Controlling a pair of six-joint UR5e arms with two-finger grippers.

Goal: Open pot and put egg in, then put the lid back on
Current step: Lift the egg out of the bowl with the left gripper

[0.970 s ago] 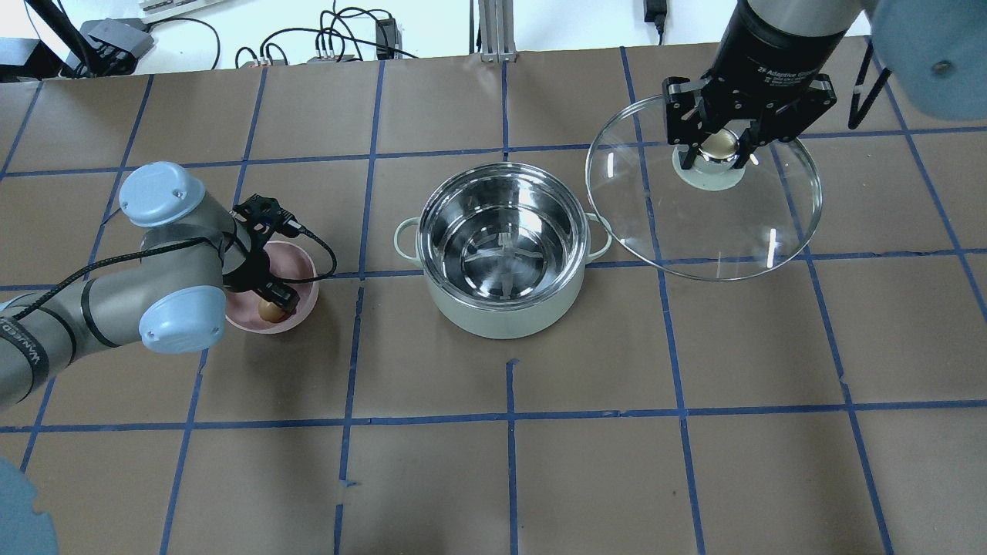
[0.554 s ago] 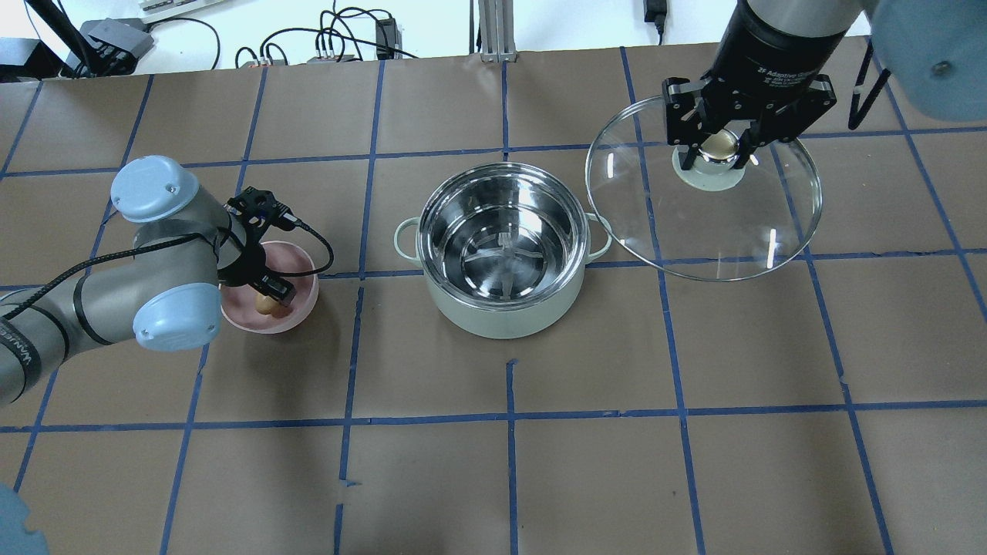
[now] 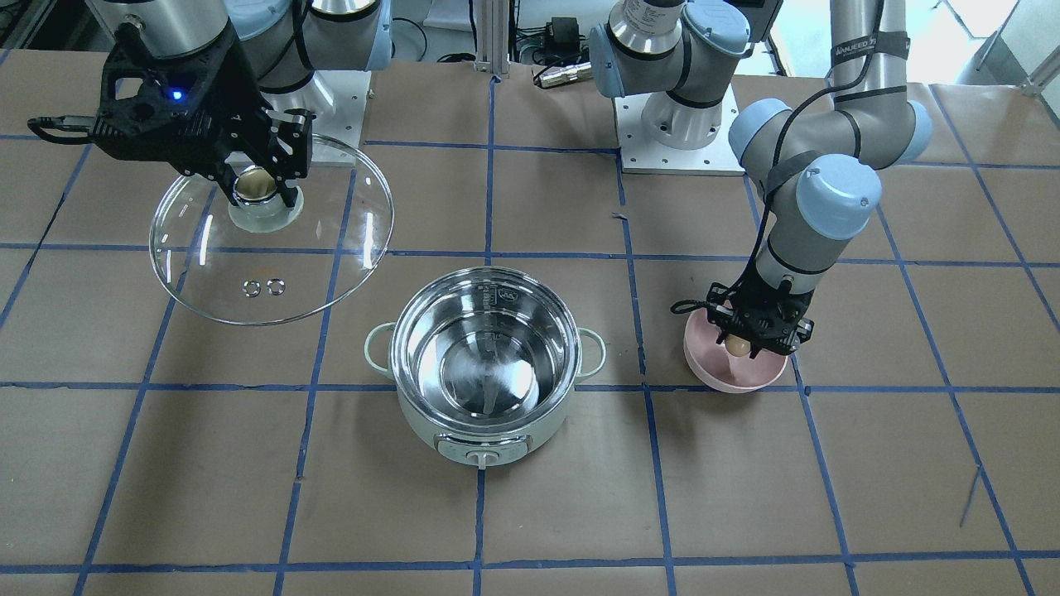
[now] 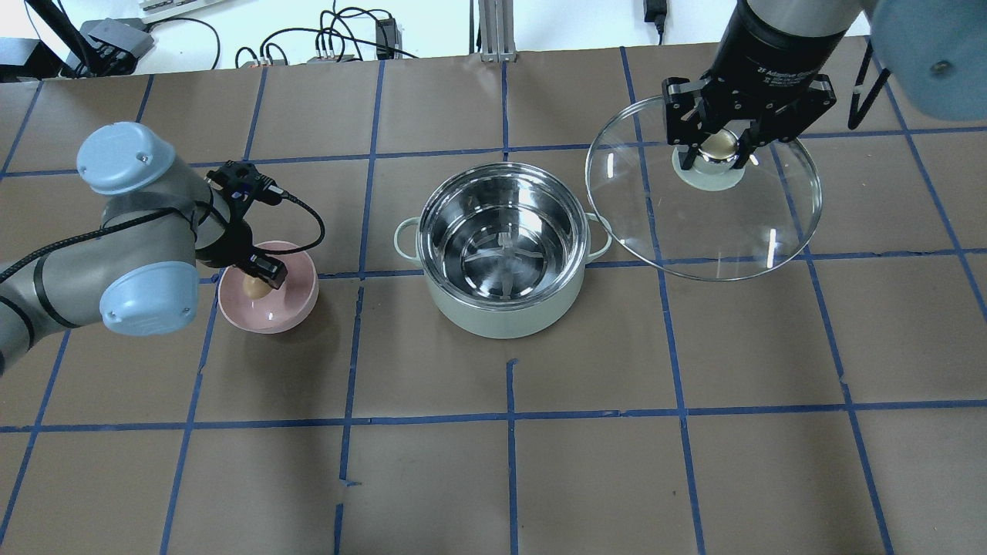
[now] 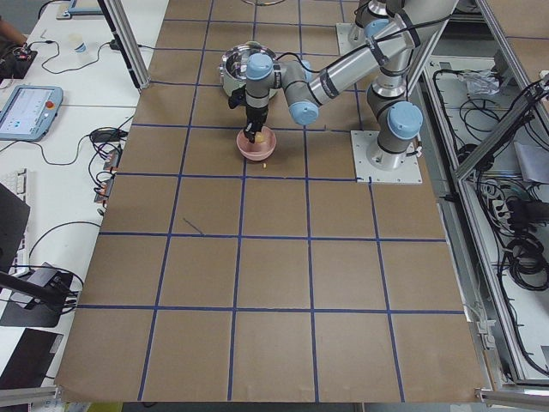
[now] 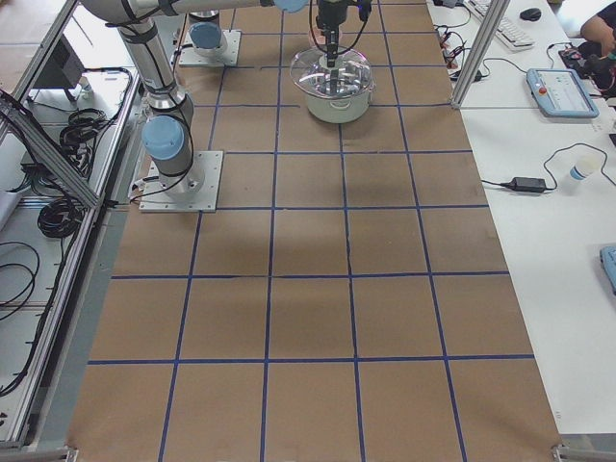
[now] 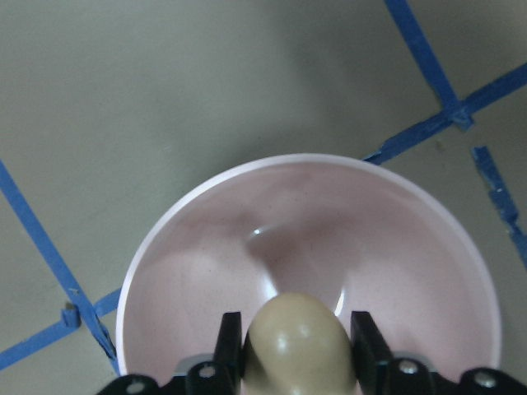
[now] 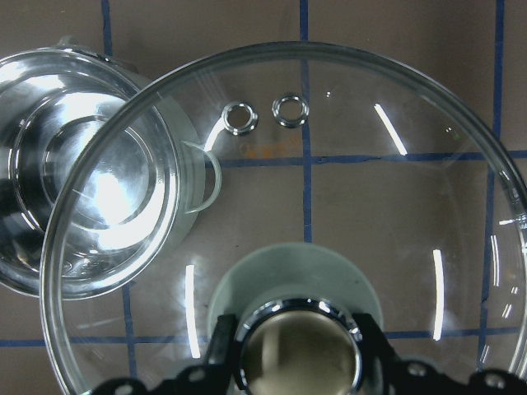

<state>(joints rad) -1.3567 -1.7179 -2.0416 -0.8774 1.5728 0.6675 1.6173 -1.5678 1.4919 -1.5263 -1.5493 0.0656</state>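
Egg [image 7: 300,341] sits pinched between the two fingers of the left gripper [image 3: 748,335], which is clenched on it, over the hollow of the pink bowl [image 4: 291,310] and above the bowl's floor. That bowl rests on the table [image 4: 586,462], on the robot's left, well apart from the pot [image 4: 505,317]. The pot stands open at mid-table, its steel inside bare. Farther back, on the robot's right, the right gripper [image 4: 720,148] grips the knob [image 8: 298,355] of the lid [image 4: 717,227], holding it aloft, its rim overlapping the pot's near handle from above.
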